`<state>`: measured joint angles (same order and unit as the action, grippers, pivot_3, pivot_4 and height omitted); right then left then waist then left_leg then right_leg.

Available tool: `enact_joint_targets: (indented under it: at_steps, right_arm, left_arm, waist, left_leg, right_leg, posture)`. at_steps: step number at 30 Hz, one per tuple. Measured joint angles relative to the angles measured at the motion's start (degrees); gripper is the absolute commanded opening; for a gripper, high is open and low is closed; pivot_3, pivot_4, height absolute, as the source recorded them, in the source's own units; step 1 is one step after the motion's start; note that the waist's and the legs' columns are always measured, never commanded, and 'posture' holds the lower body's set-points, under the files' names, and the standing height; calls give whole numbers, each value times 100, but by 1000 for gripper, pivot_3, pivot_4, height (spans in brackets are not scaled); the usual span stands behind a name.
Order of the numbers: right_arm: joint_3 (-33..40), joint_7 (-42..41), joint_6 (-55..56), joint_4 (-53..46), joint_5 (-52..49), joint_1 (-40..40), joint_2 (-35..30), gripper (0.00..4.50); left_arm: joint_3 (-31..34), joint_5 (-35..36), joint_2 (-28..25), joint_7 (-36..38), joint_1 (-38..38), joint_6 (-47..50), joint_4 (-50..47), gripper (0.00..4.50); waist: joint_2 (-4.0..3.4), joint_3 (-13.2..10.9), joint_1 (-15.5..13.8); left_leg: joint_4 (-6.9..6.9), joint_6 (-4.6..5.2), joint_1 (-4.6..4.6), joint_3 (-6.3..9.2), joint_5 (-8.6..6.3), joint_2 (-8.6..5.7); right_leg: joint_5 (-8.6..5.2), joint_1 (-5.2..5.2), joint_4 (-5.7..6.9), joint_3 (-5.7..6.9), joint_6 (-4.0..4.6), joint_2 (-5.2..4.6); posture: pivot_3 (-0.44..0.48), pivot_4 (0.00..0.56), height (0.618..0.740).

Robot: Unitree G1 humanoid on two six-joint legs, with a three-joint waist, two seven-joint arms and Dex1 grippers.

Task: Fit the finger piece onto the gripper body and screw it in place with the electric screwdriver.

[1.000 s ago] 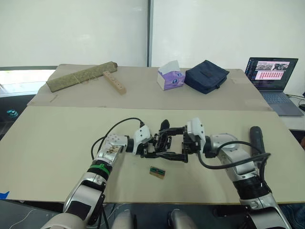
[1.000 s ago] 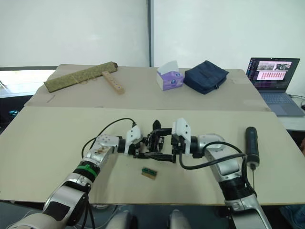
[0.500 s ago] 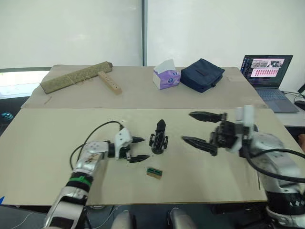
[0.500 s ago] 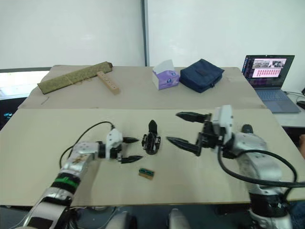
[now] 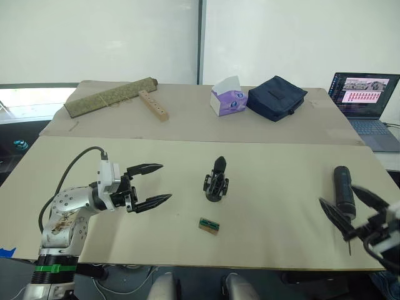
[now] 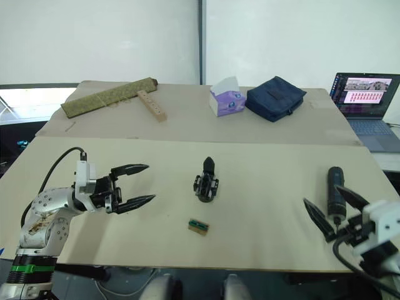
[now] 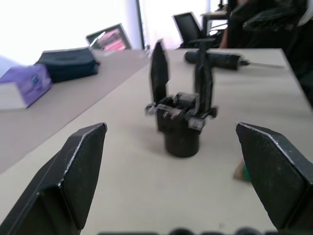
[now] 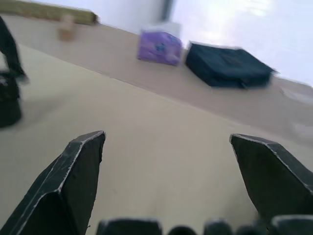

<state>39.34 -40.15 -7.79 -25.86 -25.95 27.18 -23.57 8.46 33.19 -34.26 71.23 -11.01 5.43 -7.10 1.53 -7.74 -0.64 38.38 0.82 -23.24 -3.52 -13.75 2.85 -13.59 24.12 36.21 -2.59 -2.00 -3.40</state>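
Note:
The gripper body stands upright on its round base in the middle of the table, with nothing holding it. In the left wrist view two pointed black pieces rise from it side by side; I take one for the finger piece, and I cannot tell whether it is fastened. The electric screwdriver lies at the right, its bit toward the front edge. My left gripper hovers open well left of the body, pointing at it. My right gripper is open at the right, just beside the screwdriver.
A small green-and-brown block lies in front of the gripper body. On the far table are a rolled mat, a wooden stick with holes, a purple tissue box, a dark bag and a laptop.
Both grippers let go of the gripper body and drew apart: the left went left, the right swung far right beside the screwdriver. The body stays standing. The camera shifted.

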Motion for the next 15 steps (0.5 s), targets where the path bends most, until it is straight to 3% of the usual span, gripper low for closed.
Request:
enact_joint_targets:
  at_steps: [4, 7, 10, 15]
  right_arm:
    - [22, 577, -100, -95, 289, 564, 268, 4500]
    - [-2, 1004, -775, -479, 149, 428, 137, 4500]
    - [-8, 1659, -2226, -595, -117, -280, -556, 4500]
    - [-165, 1989, -4141, 91, -808, -1832, -1479, 4500]
  left_arm:
    - [-121, 190, 41, -47, 54, 218, -495, 4440]
    - [-117, 361, 48, -345, -198, 472, -715, 4440]
    - [-29, 698, 101, -805, -507, 864, -994, 4440]
    - [-347, 625, 0, -655, -483, 962, -1137, 4440]
  waist:
    - [-21, -6, 85]
    - [-17, -9, 168]
    - [-16, -9, 188]
    - [-7, -19, 158]
  left_leg:
    - [0, 0, 8, -2, 0, 3]
    - [1, 1, 16, 5, 1, 3]
    - [0, 2, 27, -2, 2, -7]
    - [-11, 4, 21, -27, 1, -21]
  right_leg:
    - [-22, 2, -2, -21, 7, 0]
    - [-12, 1, -1, -34, 0, 7]
    - [-5, -2, -5, -69, -5, 9]
    - [10, 6, -14, -87, 11, 19]
  posture:
    - [0, 150, 740]
    - [0, 150, 740]
    - [0, 150, 740]
    - [0, 150, 740]
